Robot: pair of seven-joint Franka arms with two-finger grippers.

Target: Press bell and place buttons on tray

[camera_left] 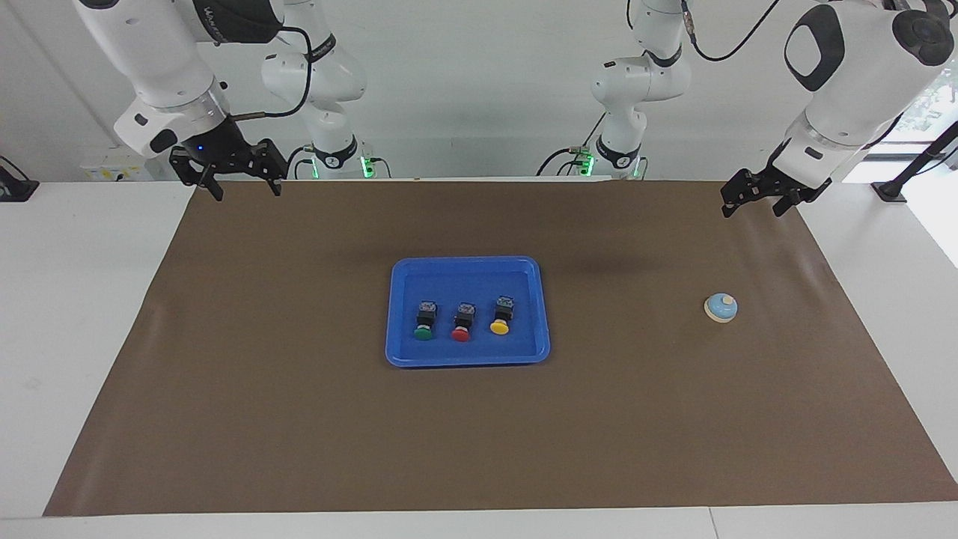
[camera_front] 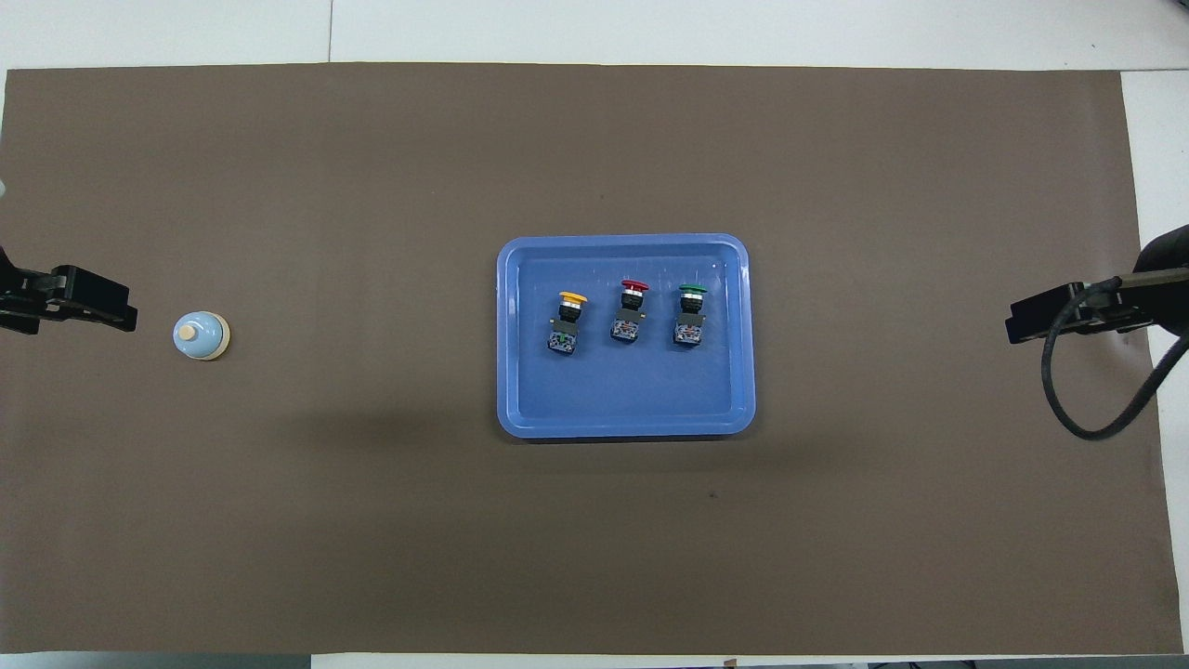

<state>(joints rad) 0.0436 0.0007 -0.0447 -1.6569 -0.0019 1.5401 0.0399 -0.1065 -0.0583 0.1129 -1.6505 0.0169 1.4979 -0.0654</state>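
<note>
Left tool (camera_left: 751,203): raised over the middle of the mat's left-arm end, apparently open, nothing held. Right tool (camera_left: 241,183): spread wide, empty, parked at the middle of its own end. Tray (camera_left: 468,267): mid-table; three buttons (camera_left: 461,323) laid inside in a row, caps pointing away from the robots. Bell (camera_left: 721,308): set level with the tray toward the left arm's end, within its reach.

A tray (camera_left: 467,268) lies at the middle of a table mat (camera_left: 299,419). Three push-button switches (camera_left: 462,321) lie in it in a row that runs from one arm's end toward the other, caps pointing away from the robots. A bell (camera_left: 721,308) stands on the mat well apart from the tray, toward the left arm's end.
</note>
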